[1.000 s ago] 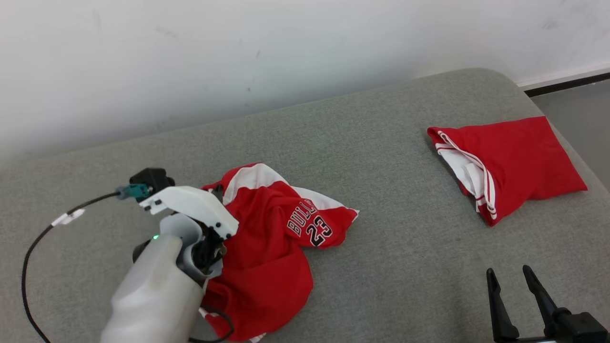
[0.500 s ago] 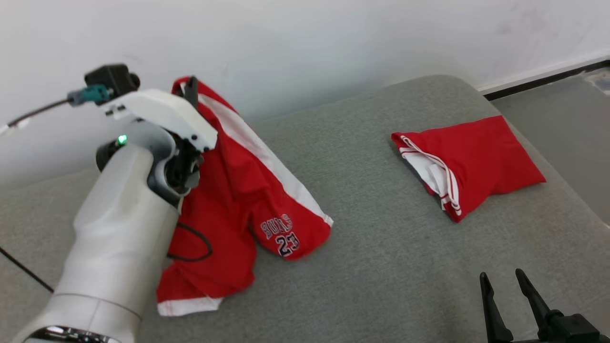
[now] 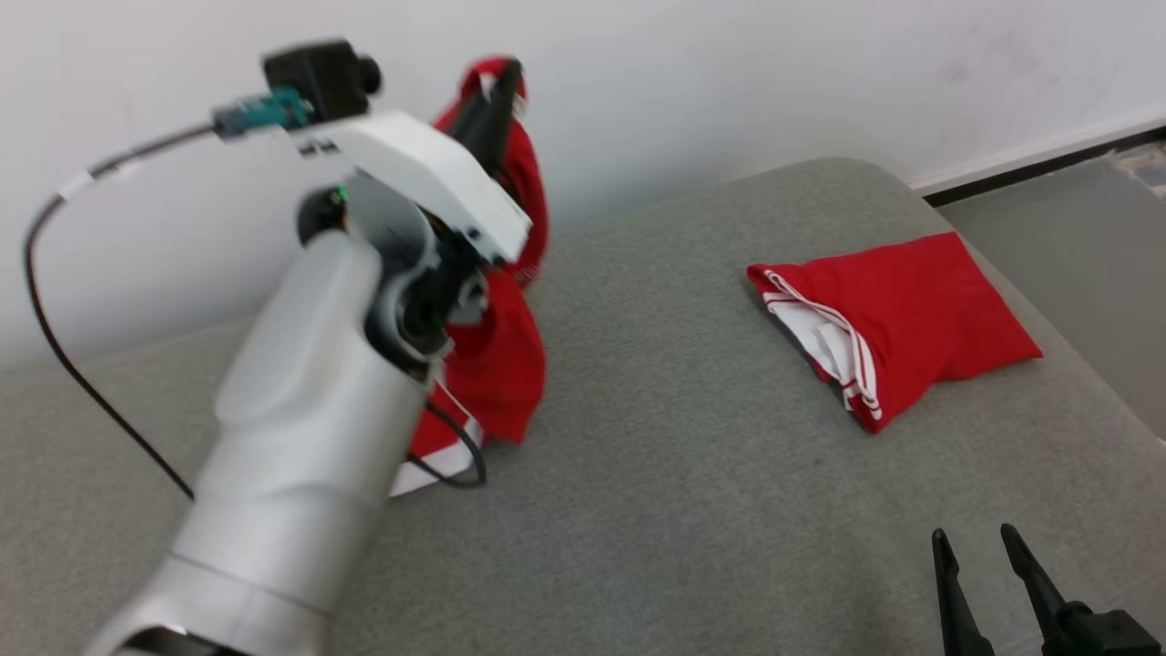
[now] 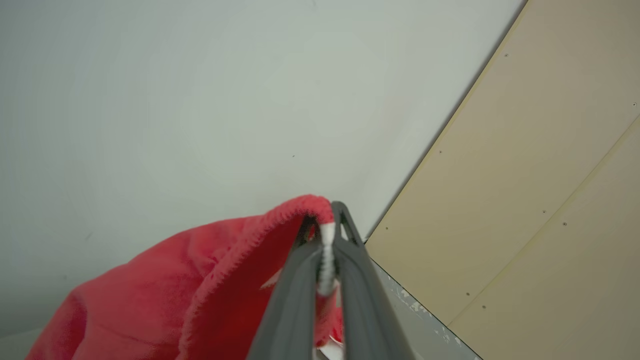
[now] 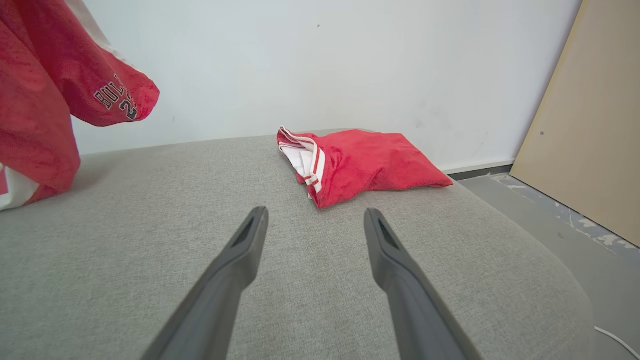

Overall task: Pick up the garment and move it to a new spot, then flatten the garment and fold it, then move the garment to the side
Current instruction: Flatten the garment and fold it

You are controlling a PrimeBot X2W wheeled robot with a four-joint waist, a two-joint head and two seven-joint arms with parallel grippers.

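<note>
The garment (image 3: 496, 360) is a pair of red shorts with white side stripes and black lettering. It hangs from my left gripper (image 3: 499, 84), which is raised high at the back left and shut on its red hem. The left wrist view shows the hem (image 4: 280, 220) and a white strip pinched between the closed fingers (image 4: 350, 270). The bottom edge of the garment (image 5: 35, 115) still touches the grey cushion at the left. My right gripper (image 3: 975, 547) stands open and empty low at the front right; the fingers (image 5: 245, 250) spread above bare cushion in its wrist view.
A second red garment (image 3: 897, 319), folded, lies at the cushion's back right near its rounded edge. The grey cushion (image 3: 710, 510) backs onto a white wall. A black cable (image 3: 55, 301) loops from my left wrist. A beige panel (image 5: 585, 130) and grey floor are at the right.
My left arm has risen and swung right, lifting the garment from a crumpled heap on the cushion until it hangs nearly free. The head camera has shifted. The right gripper stayed put.
</note>
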